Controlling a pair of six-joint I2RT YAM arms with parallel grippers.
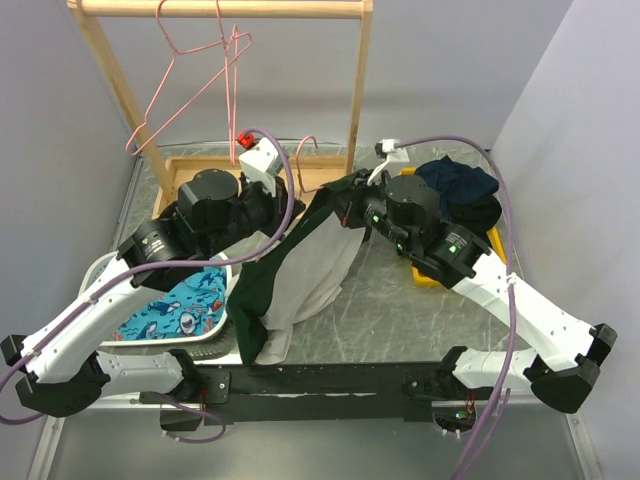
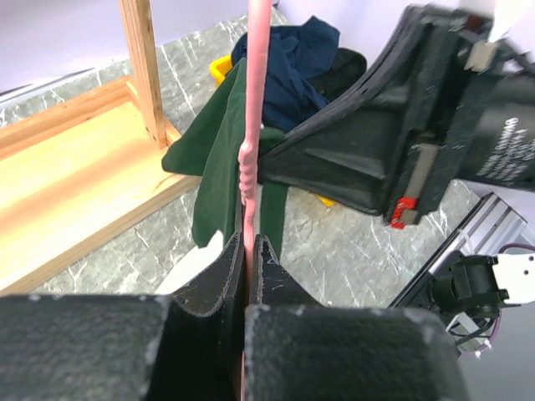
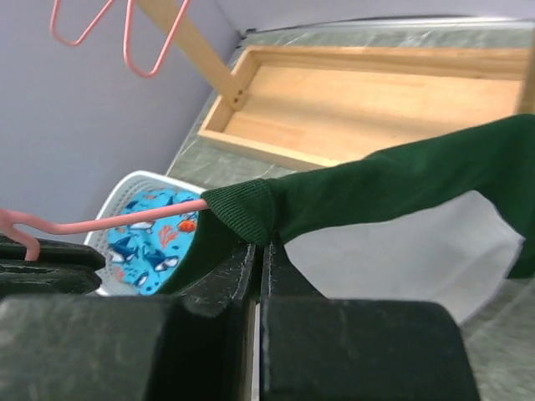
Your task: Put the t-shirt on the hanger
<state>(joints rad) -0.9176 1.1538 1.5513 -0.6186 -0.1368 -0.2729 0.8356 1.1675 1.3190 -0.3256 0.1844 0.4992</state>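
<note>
The dark green and pale grey t-shirt drapes lengthwise from the near marbled desk up to its ribbed edge, pinched in the closed right claw. The closed left claw clamps the thin pink wire hanger, its rod running to that edge.

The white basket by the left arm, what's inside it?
A blue shark-print cloth lies in the white basket. The left arm crosses over part of it, and anything beneath the cloth cannot be seen.
</note>
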